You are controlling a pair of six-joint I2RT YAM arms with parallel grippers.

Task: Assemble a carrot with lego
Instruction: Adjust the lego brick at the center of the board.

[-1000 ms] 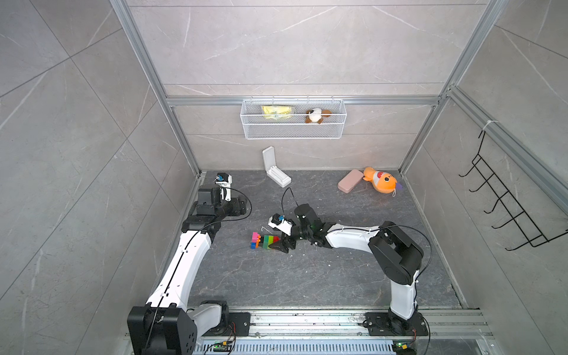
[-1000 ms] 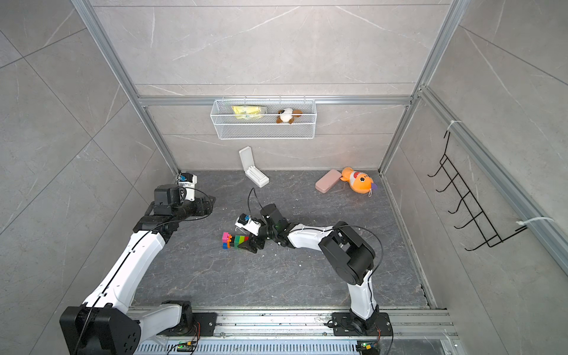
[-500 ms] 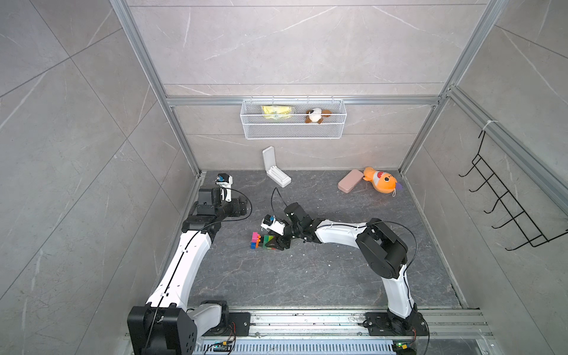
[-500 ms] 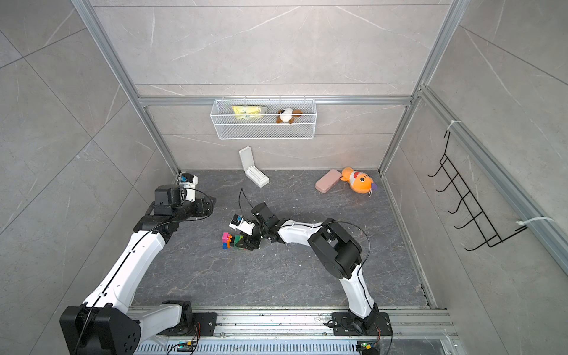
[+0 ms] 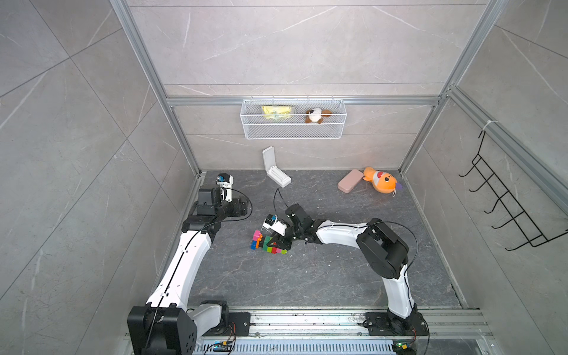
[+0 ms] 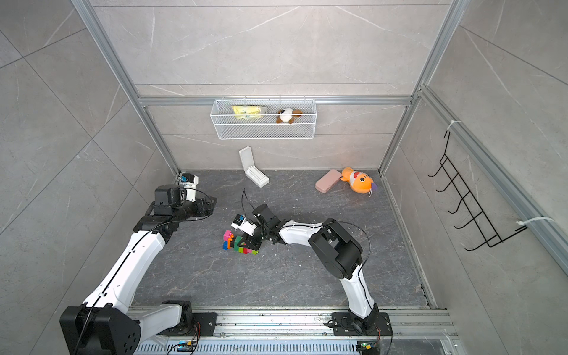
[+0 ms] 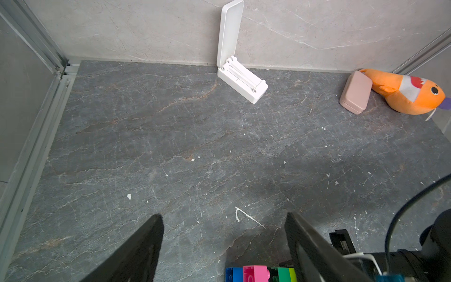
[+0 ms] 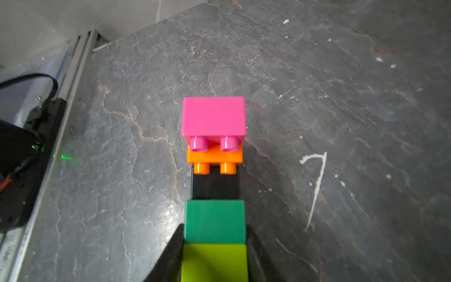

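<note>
1. In both top views the carrot [image 5: 268,244] [image 6: 240,244] lies on its side on the tabletop [image 5: 307,282], a little toward 9 o'clock from the middle. Its wide pink, blue and orange end points to 9 o'clock, its lime tip to about 4 o'clock.
2. In the same views, the right hand [image 5: 274,245] reaches in from 3 o'clock and sits over the carrot's narrow half. The left hand [image 5: 246,208] hangs near the carrot at about 11 o'clock, not touching it.
3. At the back edge a white hinged case [image 5: 276,172] stands at 12 o'clock with its lid up. A pink case [image 5: 350,181] lies right beside an orange plush fish [image 5: 379,183] toward 2 o'clock. A wire basket [image 5: 293,132] hangs on the back wall.
4. Left wrist view: the left hand's fingers [image 7: 146,244] are spread wide with only bare tabletop between the tips — it grips nothing. The carrot's wide end peeks in at the frame edge, close to one finger.
5. Right wrist view: the right hand is closed tight on the carrot, with a finger [image 8: 173,251] pressed to each side of the dark green and lime layers. The black, orange and pink layers run on beyond the fingertips.
</note>
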